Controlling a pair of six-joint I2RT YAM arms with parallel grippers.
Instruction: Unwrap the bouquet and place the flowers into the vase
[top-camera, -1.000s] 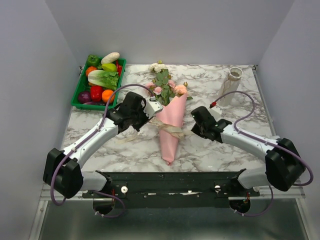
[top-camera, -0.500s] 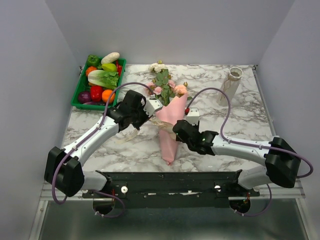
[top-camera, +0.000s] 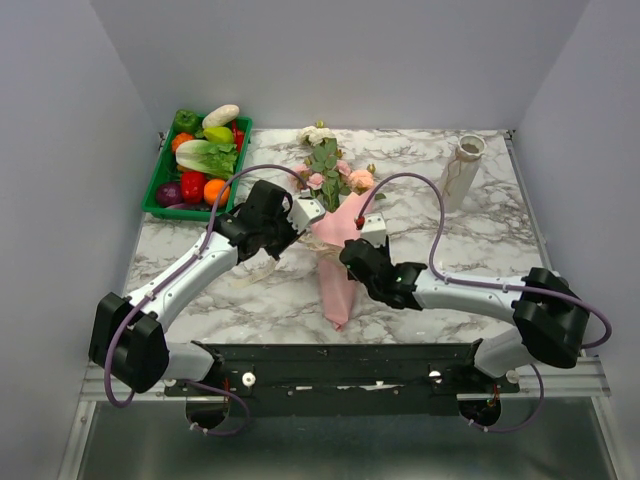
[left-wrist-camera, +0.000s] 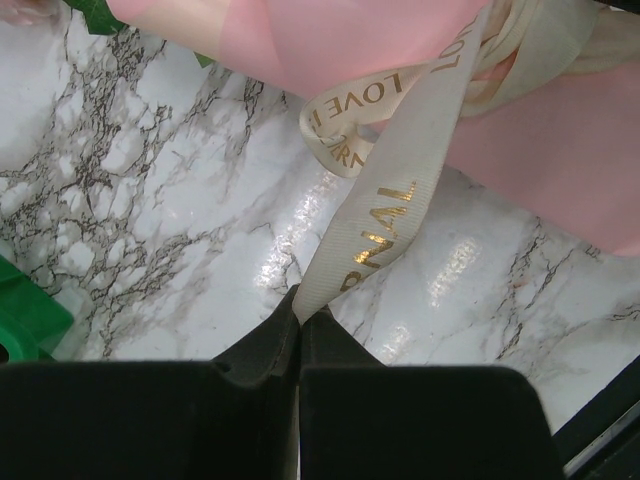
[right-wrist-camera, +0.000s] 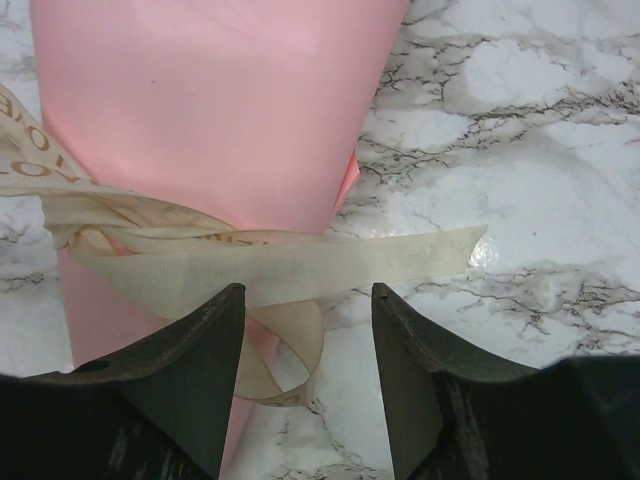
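Untying the bouquet (top-camera: 337, 295) lying mid-surface (top-camera: 250, 300): clamping one ribbon tail (left-wrist-camera: 390, 220) in the closed left pincer (left-wrist-camera: 300, 315), straddling the other tail (right-wrist-camera: 400, 255) with the open right pincer (right-wrist-camera: 308, 295), ideally closing low on it and pulling outward, not snagging the paper (right-wrist-camera: 220, 110).

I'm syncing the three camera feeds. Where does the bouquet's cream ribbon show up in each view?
Top external: the ribbon crosses the pink paper wrap at its waist, mid-table.
Left wrist: centre, a lettered tail running down into the shut left claw.
Right wrist: across the middle, just above the open right claw.
Shared landmark: the pink paper wrap, in all three.
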